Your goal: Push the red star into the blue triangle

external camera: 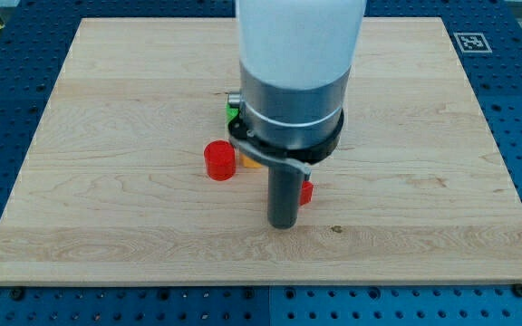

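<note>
My tip rests on the board below the cluster of blocks. The red star shows only as a small red sliver at the rod's right side; the rest is hidden behind the rod. The blue triangle is hidden behind the arm's wide body. My tip is right in front of the red star, toward the view's bottom.
A red cylinder stands left of the rod. A sliver of a green block and a bit of a yellow block peek out at the arm's left edge. The wooden board lies on a blue perforated table.
</note>
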{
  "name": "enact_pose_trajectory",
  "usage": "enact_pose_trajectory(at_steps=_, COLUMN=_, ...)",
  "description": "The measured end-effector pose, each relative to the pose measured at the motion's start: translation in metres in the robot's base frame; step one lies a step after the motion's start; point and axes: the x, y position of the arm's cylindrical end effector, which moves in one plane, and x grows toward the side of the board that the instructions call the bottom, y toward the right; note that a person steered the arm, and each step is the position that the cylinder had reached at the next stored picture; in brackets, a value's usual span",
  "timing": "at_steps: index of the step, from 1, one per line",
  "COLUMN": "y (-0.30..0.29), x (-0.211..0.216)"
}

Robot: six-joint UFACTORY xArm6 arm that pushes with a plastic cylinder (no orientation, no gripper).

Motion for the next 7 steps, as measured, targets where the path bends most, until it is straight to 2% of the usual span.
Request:
enact_pose_trajectory(at_steps=4, y=0.019, x=-0.029)
enact_pose_trajectory(at_steps=7, y=0.020, x=-0.033)
